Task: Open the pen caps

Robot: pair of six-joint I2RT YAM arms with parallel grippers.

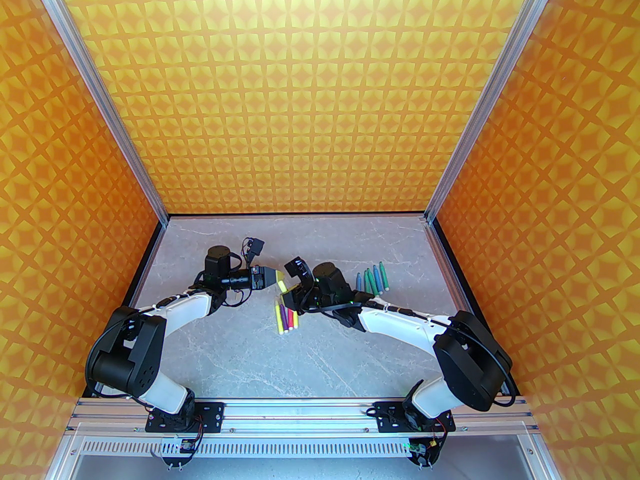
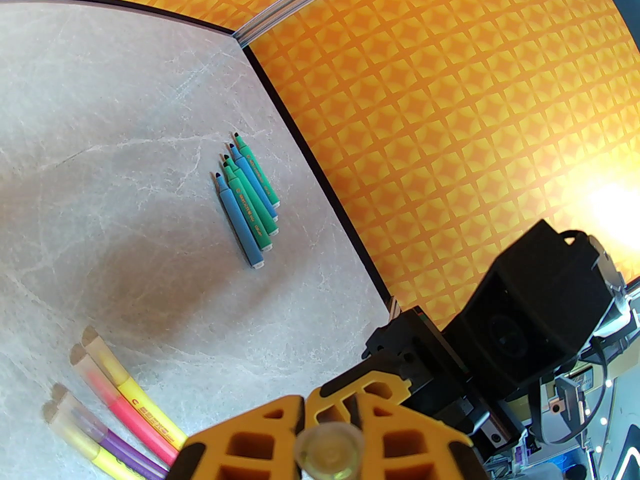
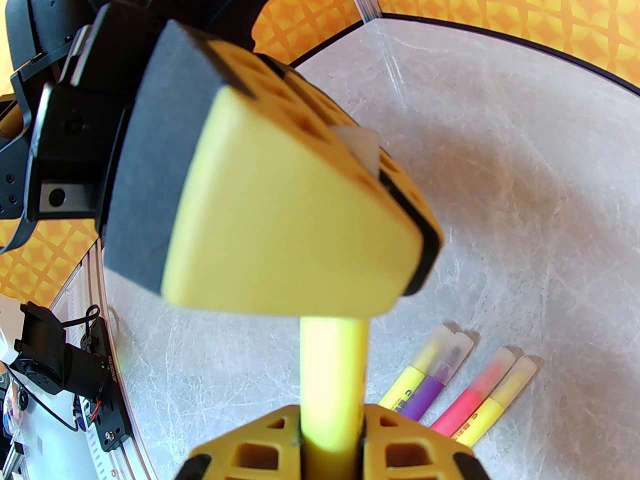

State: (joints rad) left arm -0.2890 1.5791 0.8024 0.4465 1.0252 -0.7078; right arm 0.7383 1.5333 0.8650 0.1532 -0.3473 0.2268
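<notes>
yellow pen (image 3: 332,368): is running upward from bottom centre
left fingers (image 2: 240,443): are gripping its clear cap (image 2: 327,448)
right fingers (image 3: 415,448): are gripping the bright barrel

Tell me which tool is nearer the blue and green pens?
Right. The right tool holds a yellow pen left of the blue and green pens; the left tool grips its cap from farther left.

Four capped pens (image 1: 286,318) lay side by side, five uncapped blue and green pens (image 1: 372,280) well apart rightward, one yellow pen (image 3: 332,368) held aloft.
</notes>
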